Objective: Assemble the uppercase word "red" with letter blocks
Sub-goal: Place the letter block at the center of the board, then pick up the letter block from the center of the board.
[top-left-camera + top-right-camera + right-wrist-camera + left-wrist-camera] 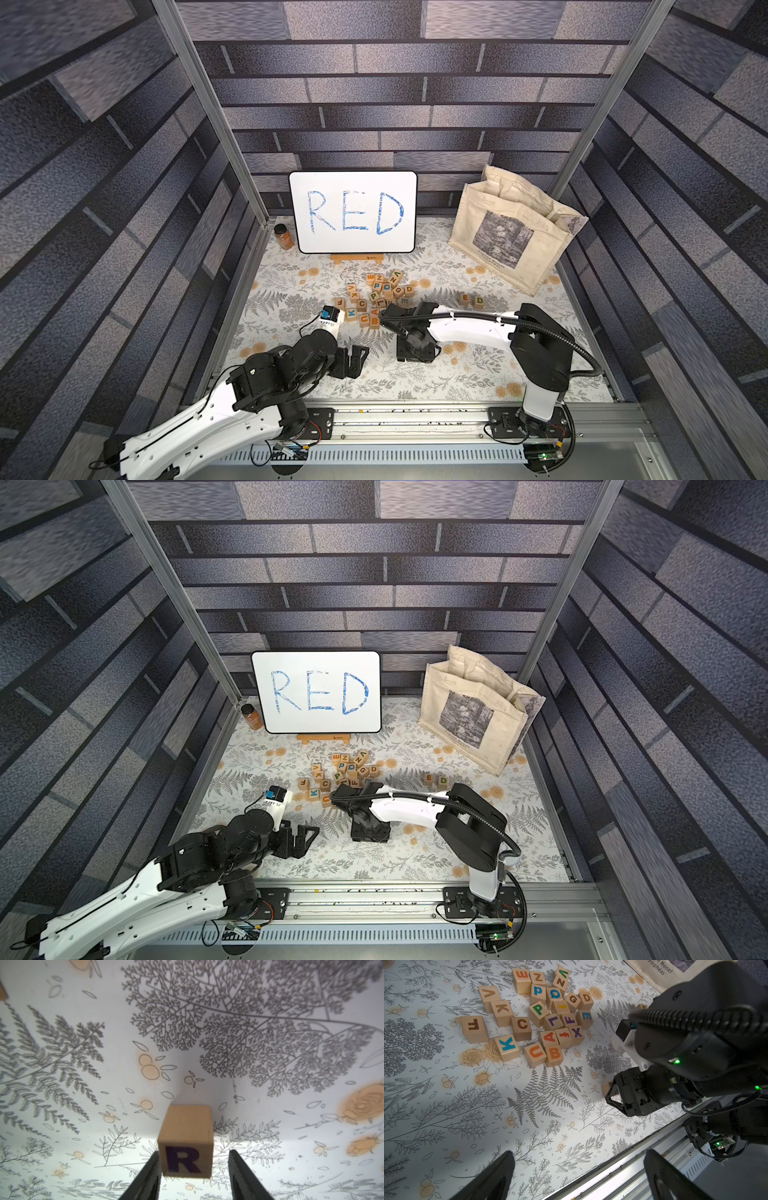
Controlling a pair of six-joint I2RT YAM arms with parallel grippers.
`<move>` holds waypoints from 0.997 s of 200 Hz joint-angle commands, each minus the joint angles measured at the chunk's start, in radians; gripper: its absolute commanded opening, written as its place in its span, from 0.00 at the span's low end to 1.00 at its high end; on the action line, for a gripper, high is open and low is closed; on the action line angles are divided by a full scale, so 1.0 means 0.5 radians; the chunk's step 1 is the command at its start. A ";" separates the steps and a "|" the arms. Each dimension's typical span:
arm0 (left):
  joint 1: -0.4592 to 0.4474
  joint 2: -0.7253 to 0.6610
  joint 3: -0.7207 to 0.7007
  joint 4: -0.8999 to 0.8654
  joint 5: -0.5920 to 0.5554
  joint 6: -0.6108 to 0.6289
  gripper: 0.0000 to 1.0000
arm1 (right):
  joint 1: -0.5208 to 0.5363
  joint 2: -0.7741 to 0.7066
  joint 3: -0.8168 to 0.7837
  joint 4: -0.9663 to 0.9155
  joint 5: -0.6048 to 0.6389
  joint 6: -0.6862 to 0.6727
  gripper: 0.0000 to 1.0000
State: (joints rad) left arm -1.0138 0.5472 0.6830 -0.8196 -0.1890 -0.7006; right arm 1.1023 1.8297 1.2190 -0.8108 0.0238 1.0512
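On the floral tablecloth (270, 1088), just in front of the loose pile of letter blocks (542, 1014), the R block (186, 1142) stands between the fingers of the right gripper (193, 1152). Its jaws are spread: one finger lies against the cube's side and a gap shows at the other. The right arm (469, 326) crosses over the pile's near edge in both top views and hides the R there. Within the pile, the teal E block (586, 1016) is hemmed in by a purple F (569, 1019) and an X (577, 1032), with the orange D block (586, 998) just behind it. An orange E and green D pair (472, 299) stands apart, toward the tote bag (511, 237). The left gripper (578, 1153) hangs spread and empty, clear of the pile. The whiteboard (353, 212) and a jar (284, 237) stand at the back.
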 commanded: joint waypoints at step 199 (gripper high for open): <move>0.724 0.504 0.503 0.150 0.384 0.430 1.00 | -0.423 -0.217 0.673 -0.476 -0.013 -0.422 1.00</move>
State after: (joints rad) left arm -0.6678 0.7761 0.8906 -0.7635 -0.0265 -0.5301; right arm 0.9188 1.6997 1.4940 -0.9825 0.0238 0.8841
